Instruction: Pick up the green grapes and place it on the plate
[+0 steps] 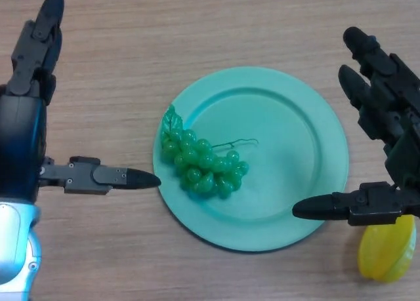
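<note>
The green grapes (205, 164) are a small bunch of glossy, translucent round berries packed close together, with a pale green leaf at the upper-left end and a thin wiry stem curling off toward the plate's middle. The bunch lies on the left part of the mint-green plate (308, 143), resting across the sloping rim and inner floor, and its long axis runs on a diagonal from the leaf at upper left down to the fuller cluster at lower right. Whether the leaf overhangs the rim is hard to judge from this angle. The plate sits flat on the wooden worktop (197, 32), with most of its floor to the right of the bunch bare. The left hand (39, 98) stands off the plate's left edge, its fingers straight and spread, thumb tip close to the rim and touching nothing. The right hand (387, 137) stands at the plate's right side, fingers likewise straight and holding nothing, its thumb reaching over the lower right rim. A yellow star-shaped fruit (388, 250) lies just beneath that hand, off the plate. Wide worktop lies open above the plate.
</note>
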Available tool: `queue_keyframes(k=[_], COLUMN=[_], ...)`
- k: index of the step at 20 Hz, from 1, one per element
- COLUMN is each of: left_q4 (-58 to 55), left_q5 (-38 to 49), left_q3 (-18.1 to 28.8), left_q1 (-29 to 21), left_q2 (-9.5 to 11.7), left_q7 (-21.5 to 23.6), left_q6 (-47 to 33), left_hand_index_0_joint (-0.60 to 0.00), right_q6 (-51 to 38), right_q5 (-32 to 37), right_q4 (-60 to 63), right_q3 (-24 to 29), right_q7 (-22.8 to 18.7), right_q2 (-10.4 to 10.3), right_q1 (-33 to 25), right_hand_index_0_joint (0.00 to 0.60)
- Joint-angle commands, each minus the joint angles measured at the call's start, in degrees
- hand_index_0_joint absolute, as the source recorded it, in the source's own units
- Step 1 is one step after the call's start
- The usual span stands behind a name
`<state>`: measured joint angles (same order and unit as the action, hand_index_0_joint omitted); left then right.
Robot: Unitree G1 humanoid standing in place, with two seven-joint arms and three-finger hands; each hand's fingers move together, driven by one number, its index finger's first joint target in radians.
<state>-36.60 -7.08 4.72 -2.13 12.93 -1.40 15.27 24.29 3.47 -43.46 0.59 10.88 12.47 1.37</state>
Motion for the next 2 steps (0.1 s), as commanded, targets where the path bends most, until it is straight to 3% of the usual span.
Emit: queue_keyframes(k=[1,2], left_q4=[-3.13,-3.29], left_q5=[-0.22,0.13], left_q3=[2.86,2.99], left_q1=[-1.24,-1.06], left_q2=[1.70,1.65], left_q7=[-0.38,-0.57], left_q6=[-6.35,-6.18], left_hand_index_0_joint=[0.000,0.000], right_q6=[-8.58,-8.80], right_q5=[0.59,0.38], right_q4=[-3.29,-3.21], right_q3=[0.79,0.56], right_q7=[-1.42,-1.47], right_q2=[0.67,0.60], right_q1=[-1.73,-1.67], right_hand_index_0_joint=[0.000,0.000])
